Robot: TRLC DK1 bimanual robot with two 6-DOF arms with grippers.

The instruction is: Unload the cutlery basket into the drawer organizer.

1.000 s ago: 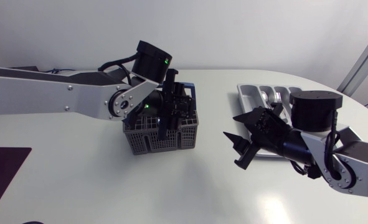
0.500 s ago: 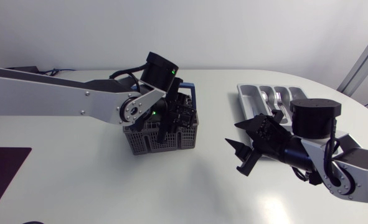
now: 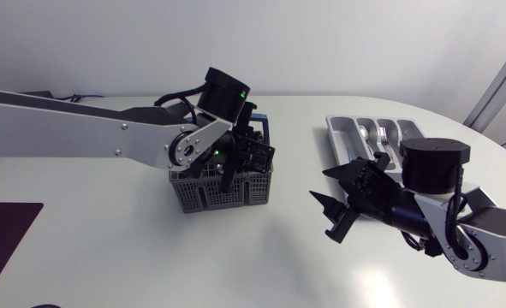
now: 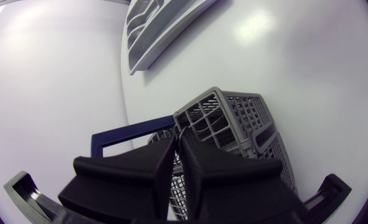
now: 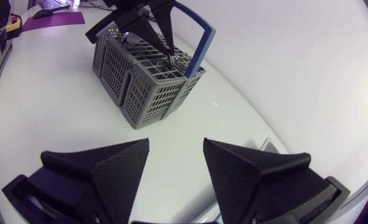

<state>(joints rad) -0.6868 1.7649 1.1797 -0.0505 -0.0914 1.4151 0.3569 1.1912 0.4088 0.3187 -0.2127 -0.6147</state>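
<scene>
Grey plastic lattice forms the cutlery basket [image 3: 223,190], split into compartments under a raised dark-blue handle [image 5: 199,37], standing near the middle of the white table [image 3: 107,248]. The left gripper [image 3: 229,171] dips into its top, fingers closed on a thin metal piece [image 4: 182,134]. The right gripper [image 3: 336,205] hangs with its jaws wide apart between the basket and the grey organizer [image 3: 336,137], which holds silver cutlery [image 3: 374,135].

No readable markings on the tabletop
No lettering, label, number or sign can be read on the cutlery basket [image 3: 223,190] or on the drawer organizer [image 3: 347,131] at its 2 o'clock
</scene>
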